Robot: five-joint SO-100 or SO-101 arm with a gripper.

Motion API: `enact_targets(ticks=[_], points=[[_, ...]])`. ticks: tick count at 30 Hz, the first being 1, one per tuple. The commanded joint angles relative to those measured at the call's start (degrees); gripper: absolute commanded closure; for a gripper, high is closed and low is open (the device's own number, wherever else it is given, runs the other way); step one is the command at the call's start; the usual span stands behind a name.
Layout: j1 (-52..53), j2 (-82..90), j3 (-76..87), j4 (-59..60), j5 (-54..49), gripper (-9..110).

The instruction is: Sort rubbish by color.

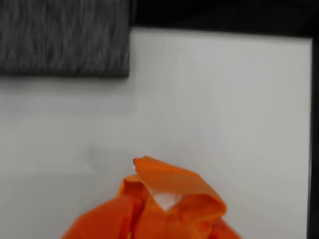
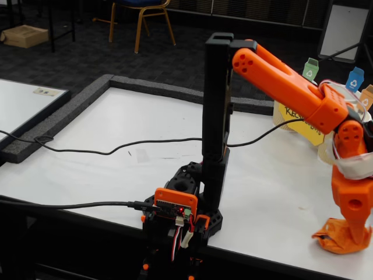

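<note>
My gripper [image 2: 354, 236] was down on the orange wad [image 2: 338, 238], right at its tip. I could not tell if it squeezed.

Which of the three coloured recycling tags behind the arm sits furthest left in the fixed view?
The green tag; the blue tag and the orange tag sit to its right.

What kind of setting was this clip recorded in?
Probably a demo or event hall, not a home: dark carpet runs behind the white table, a metal-legged chair stands on it, and a yellow sign with recycling-tagged cups sits behind the arm, whose gripper is at an orange wad.
</note>
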Motion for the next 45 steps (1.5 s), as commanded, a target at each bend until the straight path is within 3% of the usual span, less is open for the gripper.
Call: enact_targets(ticks=[1, 9, 33, 45], points=[[-2.0, 3.2, -11.0, 7.6, -0.9, 101], [-2.5, 14.1, -12.8, 16.6, 2.5, 101], [-18.8, 63.0, 2.6, 17.7, 25.0, 101], [-26.6, 72.6, 1.7, 18.3, 32.7, 101]])
